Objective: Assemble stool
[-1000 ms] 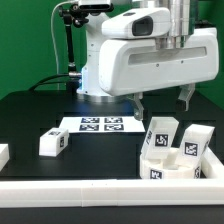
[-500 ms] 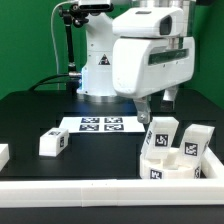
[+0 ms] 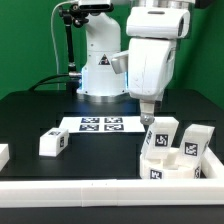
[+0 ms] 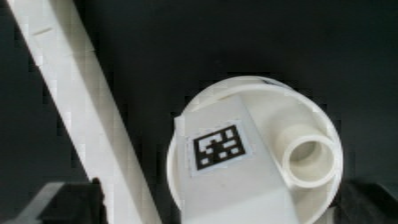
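Observation:
The white round seat [image 4: 249,150] fills the wrist view, with a square-tagged leg and a round socket on its face; it looks tilted. In the exterior view it lies at the right [image 3: 170,166], against the front rail. Two white tagged legs [image 3: 161,136] [image 3: 197,142] stand in it. A third leg [image 3: 52,143] lies apart on the exterior view's left. My gripper [image 3: 148,112] hangs just above the right-hand group and holds nothing. In the wrist view the gripper [image 4: 217,212] shows one dark finger at each side of the seat, set wide apart.
A long white border rail [image 3: 100,190] runs along the front of the black table and shows as a slanted bar in the wrist view [image 4: 80,110]. The marker board [image 3: 100,124] lies mid-table. Another white piece [image 3: 3,153] sits at the far left edge.
The wrist has turned about its upright axis, so the two fingers no longer show side by side in the exterior view. The hand has shifted slightly left over the right-hand parts.

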